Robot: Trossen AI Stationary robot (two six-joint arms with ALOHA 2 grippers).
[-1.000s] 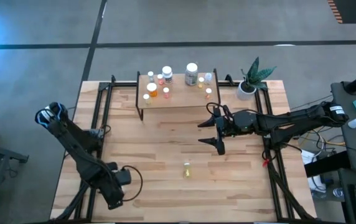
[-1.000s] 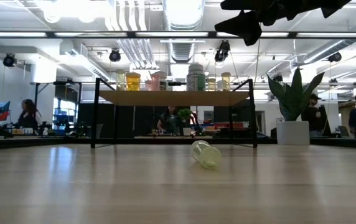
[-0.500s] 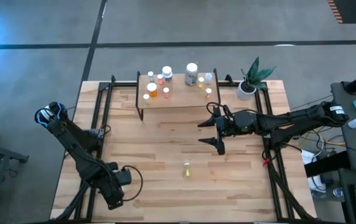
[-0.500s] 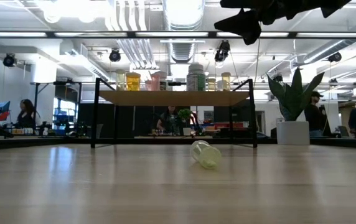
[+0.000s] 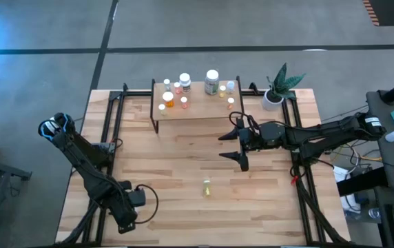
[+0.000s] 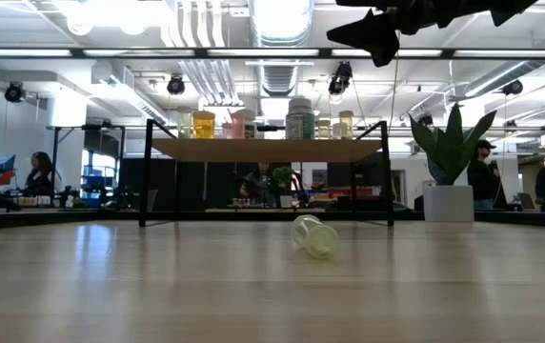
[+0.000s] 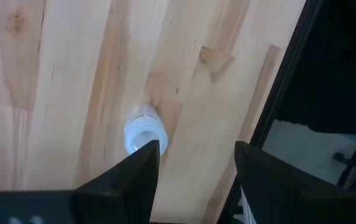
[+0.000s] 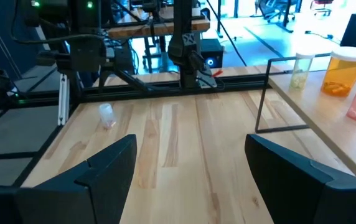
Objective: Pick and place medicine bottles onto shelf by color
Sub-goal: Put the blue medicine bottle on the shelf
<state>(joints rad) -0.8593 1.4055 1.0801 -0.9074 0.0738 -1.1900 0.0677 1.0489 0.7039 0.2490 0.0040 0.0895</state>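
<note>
Left gripper (image 5: 125, 224) sits at seven o'clock on the table (image 5: 176, 207), fingers apart, holding nothing. One pale yellow bottle (image 5: 206, 187) lies on its side at six o'clock. Right gripper (image 5: 233, 147) hovers near centre, at three o'clock, jaws wide and empty. Other bottles (image 5: 212, 81) stand on the shelf (image 5: 197, 109) at twelve o'clock

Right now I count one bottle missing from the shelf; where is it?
In the high view the yellow bottle lies on its side on the table, nearer than the shelf and the right gripper.
</note>
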